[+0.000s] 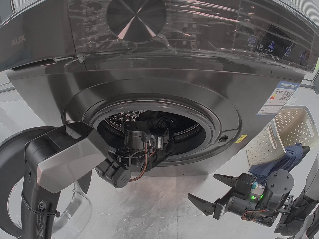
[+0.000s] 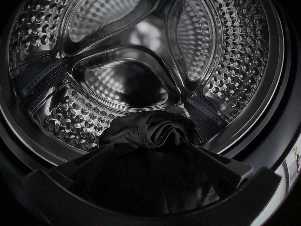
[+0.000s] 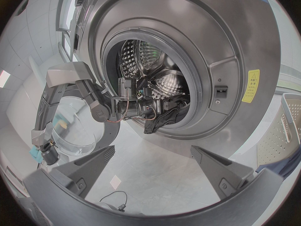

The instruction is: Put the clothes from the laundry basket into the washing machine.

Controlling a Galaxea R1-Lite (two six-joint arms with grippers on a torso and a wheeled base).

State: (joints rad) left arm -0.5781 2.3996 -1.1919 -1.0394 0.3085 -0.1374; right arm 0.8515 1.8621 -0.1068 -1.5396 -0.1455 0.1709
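The left end effector (image 2: 152,146) sits at the lower lip of the washing machine's round opening, pointing into the drum (image 2: 125,79). Its fingers (image 2: 78,164) look spread, and a black garment (image 2: 150,131) lies bunched between them. Most of the garment rests just inside the opening. In the right wrist view part of it hangs down over the front rim, outside the drum. The drum behind it is bare, shiny, dimpled metal.

The right end effector (image 1: 203,186) hangs low over the grey tiled floor (image 1: 149,206), in front of the washing machine (image 1: 159,83) and off to its right, well apart from the opening. Its two fingers are spread wide with nothing between them.

The machine's door (image 1: 13,170) stands swung open on the left, its glass bowl facing outward beside the left arm. On the floor to the right of the machine stands a pale perforated laundry basket (image 1: 294,123). A blue garment (image 1: 282,161) is draped over its near edge, close behind the right arm. A thin loose cable (image 3: 116,198) lies on the floor.
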